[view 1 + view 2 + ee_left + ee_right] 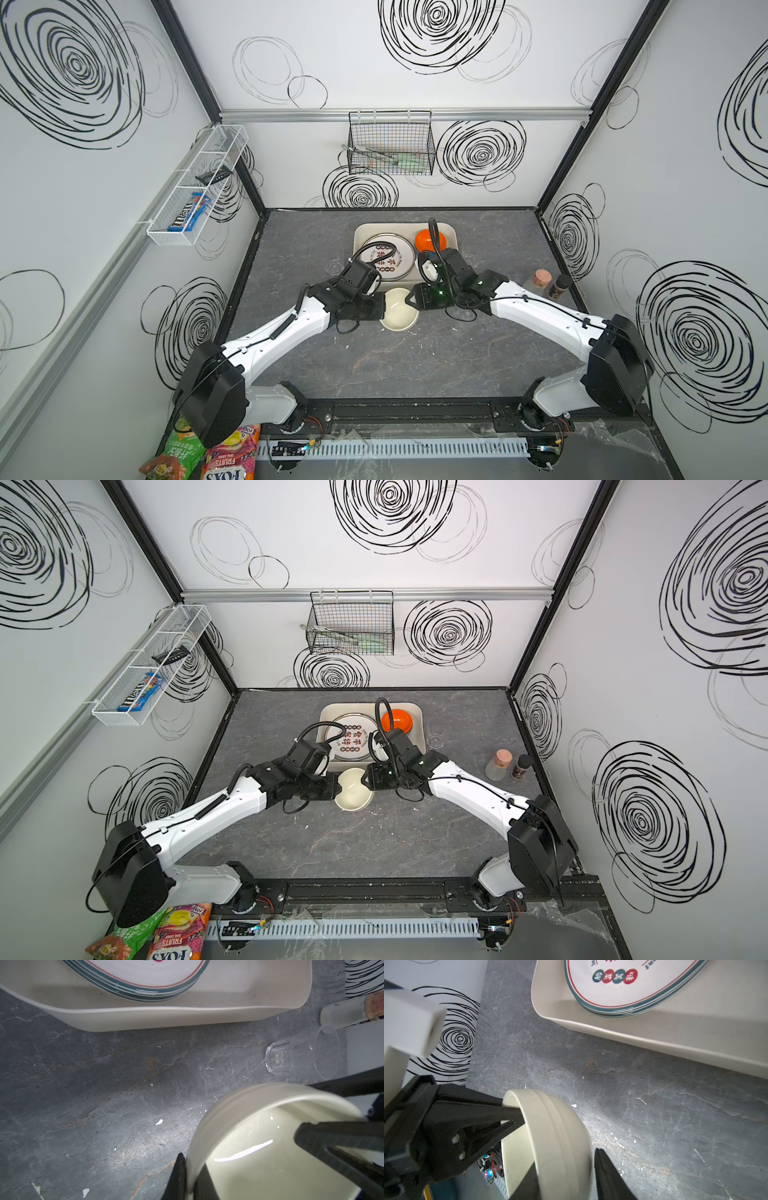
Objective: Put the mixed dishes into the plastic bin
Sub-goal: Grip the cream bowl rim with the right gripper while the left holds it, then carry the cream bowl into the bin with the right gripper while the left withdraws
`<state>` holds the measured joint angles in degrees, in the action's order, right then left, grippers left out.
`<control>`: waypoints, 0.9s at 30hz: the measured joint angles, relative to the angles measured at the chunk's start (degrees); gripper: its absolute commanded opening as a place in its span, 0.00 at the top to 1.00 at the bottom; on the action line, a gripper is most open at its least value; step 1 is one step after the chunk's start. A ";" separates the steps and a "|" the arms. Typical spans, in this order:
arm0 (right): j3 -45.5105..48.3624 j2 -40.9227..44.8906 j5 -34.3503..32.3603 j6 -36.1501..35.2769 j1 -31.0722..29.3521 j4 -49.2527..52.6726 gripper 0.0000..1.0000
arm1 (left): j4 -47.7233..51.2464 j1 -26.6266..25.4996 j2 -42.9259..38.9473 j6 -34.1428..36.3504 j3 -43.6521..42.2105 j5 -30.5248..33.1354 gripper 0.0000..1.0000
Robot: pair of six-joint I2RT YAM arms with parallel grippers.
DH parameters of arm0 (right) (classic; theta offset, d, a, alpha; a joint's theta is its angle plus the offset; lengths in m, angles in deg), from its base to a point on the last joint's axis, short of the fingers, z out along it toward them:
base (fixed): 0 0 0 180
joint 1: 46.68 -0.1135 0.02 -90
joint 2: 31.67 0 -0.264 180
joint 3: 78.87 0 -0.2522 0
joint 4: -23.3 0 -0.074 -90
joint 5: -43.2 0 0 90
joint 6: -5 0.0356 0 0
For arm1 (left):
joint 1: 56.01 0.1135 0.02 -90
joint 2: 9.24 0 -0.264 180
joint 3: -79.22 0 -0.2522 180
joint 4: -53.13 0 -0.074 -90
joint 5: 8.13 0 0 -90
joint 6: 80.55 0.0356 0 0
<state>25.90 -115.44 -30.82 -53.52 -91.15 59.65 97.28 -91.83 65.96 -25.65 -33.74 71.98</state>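
A cream bowl (399, 311) (353, 791) hangs tilted just above the table in front of the plastic bin (451, 232) (417, 729). My left gripper (384, 309) (192, 1167) is shut on one side of its rim (270, 1157). My right gripper (409, 299) (566, 1157) straddles the opposite wall (556, 1136), one finger inside and one close against the outside. Stacked white plates (388, 257) (633, 987) with red characters and an orange bowl (430, 241) lie in the bin. A clear cup (301, 1053) (435, 739) stands on the table right of the bin.
Two small bottles (540, 282) (559, 286) stand near the right wall. Snack bags (208, 453) lie at the front left corner. A black wire basket (390, 145) hangs on the back wall. A white mesh rack (195, 187) hangs on the left wall.
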 measured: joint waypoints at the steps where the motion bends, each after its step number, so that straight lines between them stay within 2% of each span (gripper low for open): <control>1: -0.17 -0.07 -0.31 -0.20 -0.09 0.11 0.67 | 0.04 0.02 0.00 0.02 0.07 0.02 0.91; 5: -0.87 -0.63 -1.75 -0.85 -0.35 0.59 0.74 | 0.55 0.24 0.00 0.00 0.94 0.37 0.90; 11: -2.43 -2.62 -4.57 -1.55 -0.59 2.51 0.86 | 1.09 0.50 0.00 -0.11 2.08 0.61 0.79; 17: -4.59 -5.57 -8.41 -2.64 -0.09 7.13 0.92 | -0.98 0.87 -0.70 -0.68 4.24 -1.20 0.69; 27: -10.58 -7.91 -12.37 -5.22 3.45 10.08 0.94 | -0.87 4.13 -4.28 -1.33 3.98 -3.17 0.53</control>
<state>15.32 -123.35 -43.19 -58.74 -87.70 69.73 96.41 -87.70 61.68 -26.98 -29.76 68.82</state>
